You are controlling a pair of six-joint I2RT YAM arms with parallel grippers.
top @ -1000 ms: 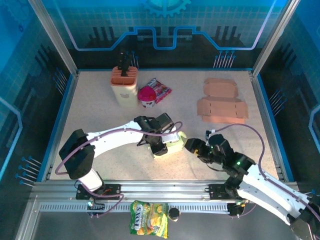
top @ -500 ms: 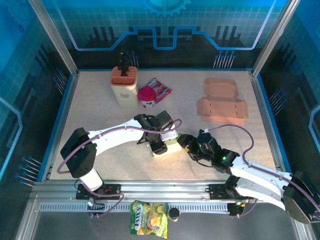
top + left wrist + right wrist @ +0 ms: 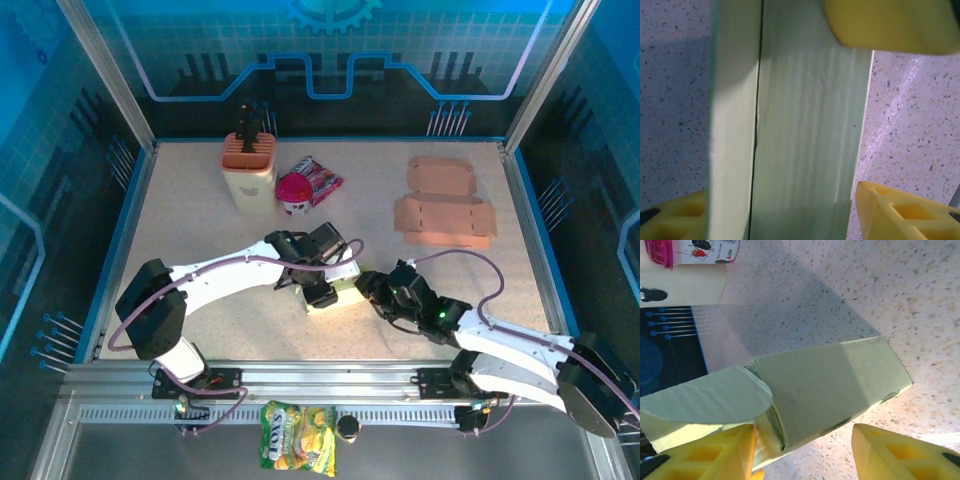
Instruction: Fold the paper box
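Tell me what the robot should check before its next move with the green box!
1. The box lies between the fingers of the left gripper: ok.
2. Grip of the left gripper tight: cannot tell.
3. End of the box between the fingers of the right gripper: ok.
4. Grip of the right gripper closed: not ok, one finger stands off.
5. Round flap tucked in: not ok, it sticks out.

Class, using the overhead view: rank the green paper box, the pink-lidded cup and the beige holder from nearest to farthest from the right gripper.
1. green paper box: mid-table, just left of the right gripper.
2. pink-lidded cup: farther back, left of centre.
3. beige holder: back left, beyond the cup.
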